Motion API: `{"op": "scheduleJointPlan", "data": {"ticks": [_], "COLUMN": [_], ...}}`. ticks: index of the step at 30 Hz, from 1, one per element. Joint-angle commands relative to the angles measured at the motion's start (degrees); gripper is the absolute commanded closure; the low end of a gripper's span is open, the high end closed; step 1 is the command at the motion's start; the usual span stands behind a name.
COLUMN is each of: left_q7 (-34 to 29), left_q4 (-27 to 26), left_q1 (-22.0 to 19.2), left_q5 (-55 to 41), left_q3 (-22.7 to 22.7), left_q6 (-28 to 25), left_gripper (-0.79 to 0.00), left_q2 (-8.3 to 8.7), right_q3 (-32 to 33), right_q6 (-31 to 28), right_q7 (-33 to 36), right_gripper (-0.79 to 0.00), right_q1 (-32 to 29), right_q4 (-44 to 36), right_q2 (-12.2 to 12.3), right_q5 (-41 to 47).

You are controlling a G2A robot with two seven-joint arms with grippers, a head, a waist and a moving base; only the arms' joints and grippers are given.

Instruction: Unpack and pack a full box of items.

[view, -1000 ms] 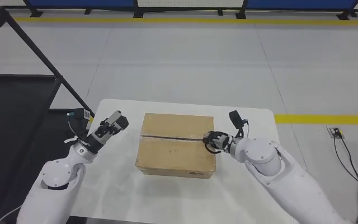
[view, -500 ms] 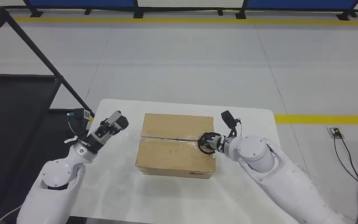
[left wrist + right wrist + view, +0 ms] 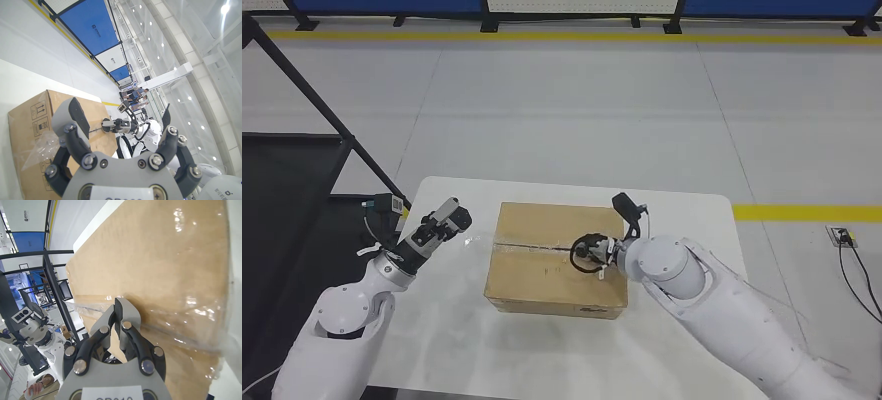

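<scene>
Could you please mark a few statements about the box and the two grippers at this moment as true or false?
1. The cardboard box is closed, its top flaps meeting at a seam. True.
2. The right gripper is over the top of the box with its fingers shut. True.
3. The left gripper is clamped on a corner of the box. False: it is open and off the box, beside one end of it.
4. The box stands on the floor. False: it stands on the white table.
5. Clear tape runs along the seam. True.
</scene>
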Motion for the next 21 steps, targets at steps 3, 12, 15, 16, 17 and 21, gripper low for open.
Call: {"op": "scheduleJointPlan", "data": {"ticks": [3,12,15,16,17,21], "left_q7": [0.00,2.22,5.02,5.43,5.80,8.10], "left_q4": [0.00,-0.86,-0.74,-0.94,-1.04,-1.71], "left_q1": [0.00,1.50,2.15,2.55,2.95,5.00], "left_q5": [0.00,0.93,2.57,2.17,1.90,2.68], "left_q3": [0.00,-1.20,-2.11,-2.15,-2.41,-3.65], "left_q6": [0.00,0.72,1.93,1.83,1.73,1.29], "left_gripper": [-0.785,-0.785,-0.785,-0.785,-0.785,-0.785], "left_q2": [0.00,0.03,0.03,-0.03,-0.06,-0.07], "right_q3": [-2.16,-6.57,-7.63,-7.97,-8.30,-9.33], "right_q6": [-2.07,-5.86,-6.67,-6.78,-7.00,-8.24], "right_q7": [-0.65,-1.96,-1.83,-1.92,-2.02,-3.39], "right_gripper": [0.000,0.000,0.000,0.000,0.000,0.000], "right_q1": [1.52,4.79,5.90,6.28,6.68,8.14], "right_q4": [1.93,6.93,8.65,9.32,9.96,13.07], "right_q2": [-1.60,-5.98,-7.47,-7.98,-8.53,-10.97], "right_q5": [-0.86,-1.26,-0.92,-0.81,-0.66,0.88]}}
